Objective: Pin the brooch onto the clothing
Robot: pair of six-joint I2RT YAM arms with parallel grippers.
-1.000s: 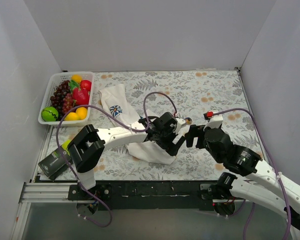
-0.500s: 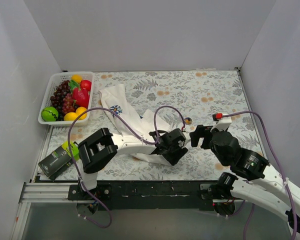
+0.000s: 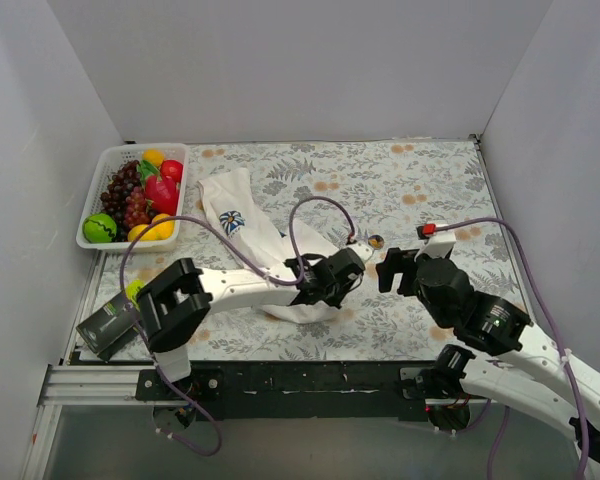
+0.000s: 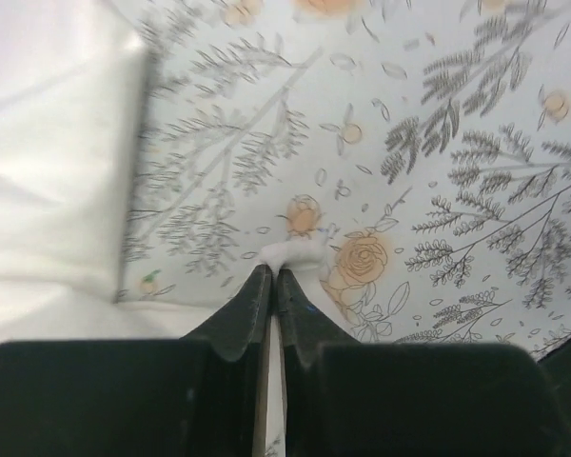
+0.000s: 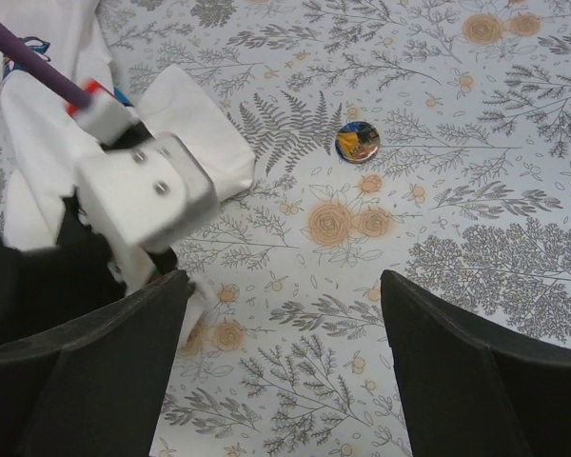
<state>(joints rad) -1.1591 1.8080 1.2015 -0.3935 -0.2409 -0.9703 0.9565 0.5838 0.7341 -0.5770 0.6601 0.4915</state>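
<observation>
We see the brooch [image 3: 376, 241] lying on the floral tablecloth [image 3: 430, 180] with its dark-and-gold face up. It sits near the right edge of the white T-shirt [image 3: 248, 232] but apart from it, and nothing touches it. In the right wrist view the brooch [image 5: 358, 142] lies just beyond a folded corner of the T-shirt [image 5: 195, 124], with bare cloth between them.

The T-shirt lies crumpled in a long diagonal heap, its blue-and-white flower print [image 3: 232, 222] showing at the far end. The left gripper [image 3: 346, 268] sits at the near right part of the heap. In its own wrist view the left gripper [image 4: 273, 274] has its 2 fingers pressed together, with a small tuft of the white fabric [image 4: 290, 252] pinched between the tips.

The right gripper [image 3: 388, 268] hangs just beside the left one, on the near side of the brooch. Its 2 fingers [image 5: 105, 352] are spread wide and we see nothing between them.

At the far left stands a white basket [image 3: 130, 147] of fruit, and a dark box [image 3: 110, 325] lies at the near left edge.
</observation>
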